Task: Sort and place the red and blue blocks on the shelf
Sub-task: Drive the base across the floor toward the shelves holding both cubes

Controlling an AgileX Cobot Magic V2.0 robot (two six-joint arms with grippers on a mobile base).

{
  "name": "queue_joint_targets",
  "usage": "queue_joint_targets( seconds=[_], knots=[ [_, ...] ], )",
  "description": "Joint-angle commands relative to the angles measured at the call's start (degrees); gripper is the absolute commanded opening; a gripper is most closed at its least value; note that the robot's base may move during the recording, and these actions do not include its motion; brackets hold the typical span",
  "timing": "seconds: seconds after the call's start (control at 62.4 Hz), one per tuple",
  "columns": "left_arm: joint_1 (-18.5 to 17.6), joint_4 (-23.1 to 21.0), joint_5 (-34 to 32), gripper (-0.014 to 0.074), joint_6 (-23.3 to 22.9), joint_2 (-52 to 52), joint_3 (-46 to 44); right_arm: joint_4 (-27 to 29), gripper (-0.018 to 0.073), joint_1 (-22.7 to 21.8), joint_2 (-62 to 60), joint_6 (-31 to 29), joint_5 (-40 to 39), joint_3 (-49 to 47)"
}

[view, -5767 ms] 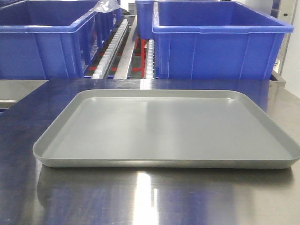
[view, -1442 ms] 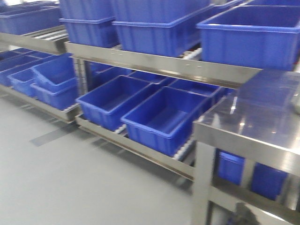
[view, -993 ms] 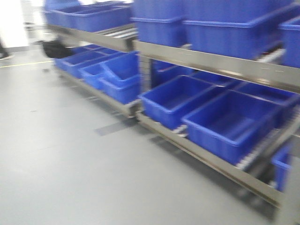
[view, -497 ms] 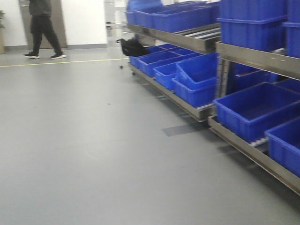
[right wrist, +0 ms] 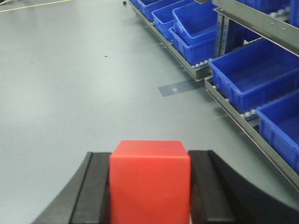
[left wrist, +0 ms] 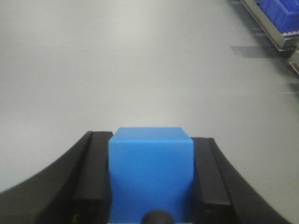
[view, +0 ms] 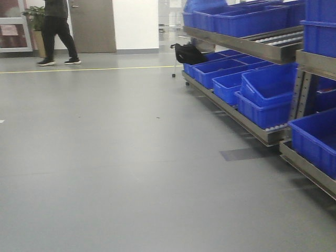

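Note:
My left gripper (left wrist: pixel 150 175) is shut on the sky blue block (left wrist: pixel 151 170), held between both black fingers above bare grey floor. My right gripper (right wrist: pixel 149 179) is shut on the bright red block (right wrist: pixel 150 179), also gripped on both sides. The shelf (view: pixel 262 47), a multi-tier steel rack with roller tracks, runs along the right of the front view and shows at the right of the right wrist view (right wrist: pixel 247 21); a corner of it shows at the top right of the left wrist view (left wrist: pixel 268 28). Neither gripper shows in the front view.
Several large blue bins (view: pixel 265 94) fill the shelf tiers. A black bag (view: pixel 189 53) sits at the shelf's far end. A person in dark clothes (view: pixel 55 31) walks at the back left by a door (view: pixel 92 25). A yellow floor line (view: pixel 89 69) crosses the far floor.
The front view has swung left, from the grey tray and steel table, past the shelf, toward the grey floor. The person has come further into view.

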Motion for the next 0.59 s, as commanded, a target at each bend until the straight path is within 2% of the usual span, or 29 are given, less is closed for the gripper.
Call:
queue_joint_targets(
  seconds=[0.0,0.577],
  knots=[
    [0.00,0.62,-4.25,0.0134,-0.36,0.02,-1.60,-0.63,0.0057,-0.39,0.18,0.00,-4.90,-1.64],
    [0.00,0.62,-4.25,0.0134,-0.36,0.02,-1.60,-0.63,0.0057,-0.39,0.18,0.00,-4.90,-1.64]
  ],
)
